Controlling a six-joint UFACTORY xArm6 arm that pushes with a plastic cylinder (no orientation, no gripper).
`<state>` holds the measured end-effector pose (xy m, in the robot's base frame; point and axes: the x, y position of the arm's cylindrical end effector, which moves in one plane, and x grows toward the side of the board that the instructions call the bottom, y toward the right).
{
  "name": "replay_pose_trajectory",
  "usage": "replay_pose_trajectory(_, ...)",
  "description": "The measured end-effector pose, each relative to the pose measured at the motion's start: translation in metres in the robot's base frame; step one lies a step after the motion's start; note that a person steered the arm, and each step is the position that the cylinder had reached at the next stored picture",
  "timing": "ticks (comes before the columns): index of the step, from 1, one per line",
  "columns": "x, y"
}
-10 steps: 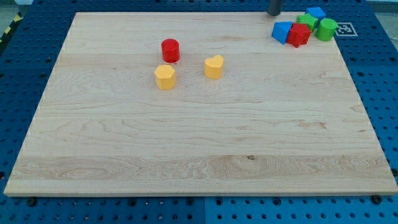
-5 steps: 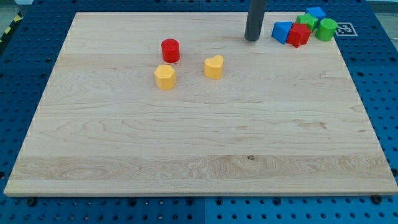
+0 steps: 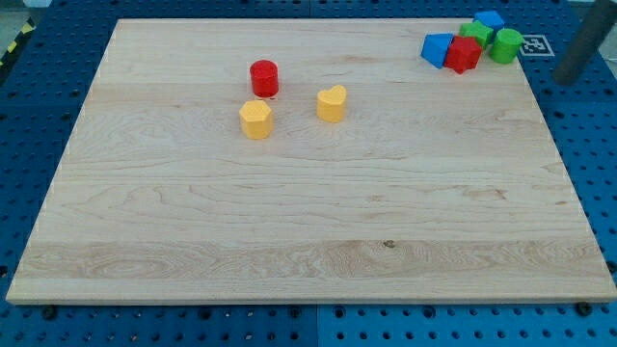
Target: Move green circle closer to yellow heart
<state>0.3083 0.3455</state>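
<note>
The green circle (image 3: 505,44) sits at the board's top right corner, at the right end of a tight cluster of blocks. The yellow heart (image 3: 332,102) lies just right of the board's middle, toward the view's top, far from the circle. My tip (image 3: 569,76) is off the wooden board (image 3: 308,212), over the blue pegboard, to the right of and slightly below the green circle, with a clear gap between them. The rod leans up toward the view's right edge.
The cluster also holds a blue block (image 3: 438,48), a red block (image 3: 464,54), another green block (image 3: 474,32) and a second blue block (image 3: 490,19). A red cylinder (image 3: 264,77) and a yellow hexagon-like block (image 3: 255,119) lie left of the heart.
My tip went from the board's top edge down to the left of the blue block, then across to the right, off the board past the green circle. No block has moved.
</note>
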Motion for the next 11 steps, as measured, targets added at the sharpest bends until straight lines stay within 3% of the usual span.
replay_pose_trajectory(1, -0.062, 0.000)
replay_pose_trajectory(2, -0.092, 0.000)
replay_pose_trajectory(3, -0.092, -0.019)
replay_pose_trajectory(11, 0.025, -0.095)
